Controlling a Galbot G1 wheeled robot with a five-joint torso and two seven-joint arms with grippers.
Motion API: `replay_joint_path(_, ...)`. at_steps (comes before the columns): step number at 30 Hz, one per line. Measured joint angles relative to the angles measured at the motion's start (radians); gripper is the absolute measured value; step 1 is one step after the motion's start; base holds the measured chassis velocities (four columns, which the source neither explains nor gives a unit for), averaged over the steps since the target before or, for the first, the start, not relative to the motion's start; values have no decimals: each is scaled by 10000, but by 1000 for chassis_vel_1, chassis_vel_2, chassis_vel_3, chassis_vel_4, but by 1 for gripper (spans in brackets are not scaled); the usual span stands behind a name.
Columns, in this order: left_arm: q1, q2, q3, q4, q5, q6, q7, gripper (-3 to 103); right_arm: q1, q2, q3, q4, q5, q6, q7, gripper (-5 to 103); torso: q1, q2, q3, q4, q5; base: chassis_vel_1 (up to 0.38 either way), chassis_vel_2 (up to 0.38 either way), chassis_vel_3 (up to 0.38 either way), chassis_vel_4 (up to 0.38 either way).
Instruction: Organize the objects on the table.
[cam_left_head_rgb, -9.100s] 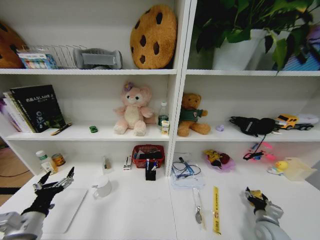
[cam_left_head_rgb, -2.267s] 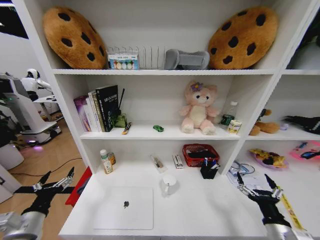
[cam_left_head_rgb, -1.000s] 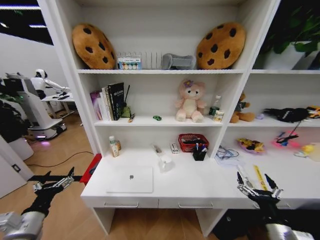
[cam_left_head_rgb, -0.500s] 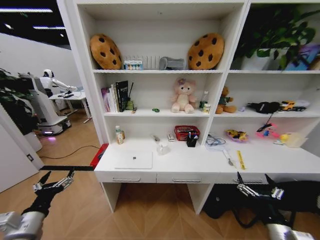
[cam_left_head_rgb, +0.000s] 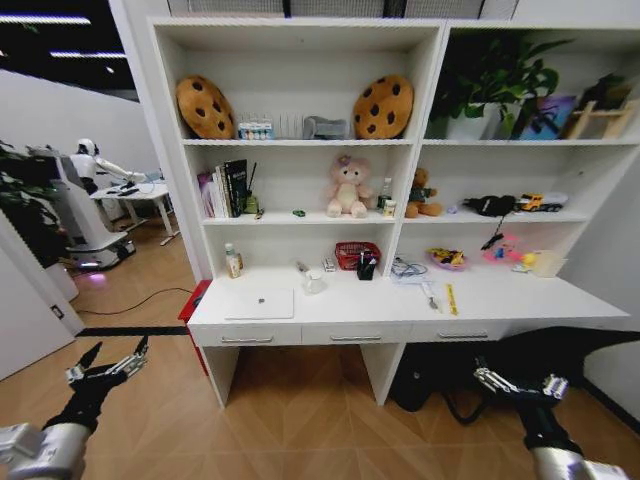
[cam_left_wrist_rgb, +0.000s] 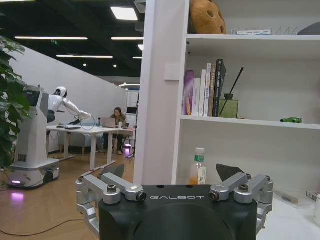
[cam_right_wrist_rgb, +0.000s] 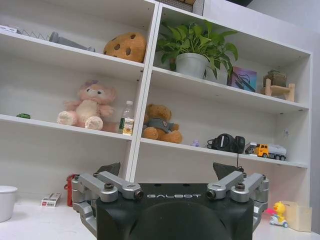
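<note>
Left end effector (cam_left_wrist_rgb: 175, 176) housing: "GALBOT" in pale capitals across the black body, in the left wrist view.
Right end effector (cam_right_wrist_rgb: 169, 171) housing: "GALBOT" in the same pale capitals on the black body, in the right wrist view.
Book spines (cam_left_wrist_rgb: 204, 93): markings too small to read.
Bottle label (cam_left_wrist_rgb: 198, 172): cannot be read.
Laptop lid (cam_left_head_rgb: 260, 303): a small dark logo, no lettering legible.
</note>
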Motion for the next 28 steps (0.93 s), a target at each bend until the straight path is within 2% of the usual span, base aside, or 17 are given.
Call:
replay_joint_path(3, 0, 0, 0, 0, 0, 0, 0, 100, -1, 0, 0, 0, 0, 0, 0, 100, -3, 1, -2, -9, -2, 2, 18, 18, -13)
replay_joint_path(8, 0, -1, 0, 0, 0, 0, 0, 100, -4, 0, 0, 0, 0, 0, 0, 100, -8, 4, -3, -2, -1, 0, 0, 0, 0)
replay_joint_path(28, 0, 0, 0, 0, 0, 1, 0, 100, -5, 0, 0, 0, 0, 0, 0, 100, -8, 4, -3, -4, 0, 0, 0, 0, 0)
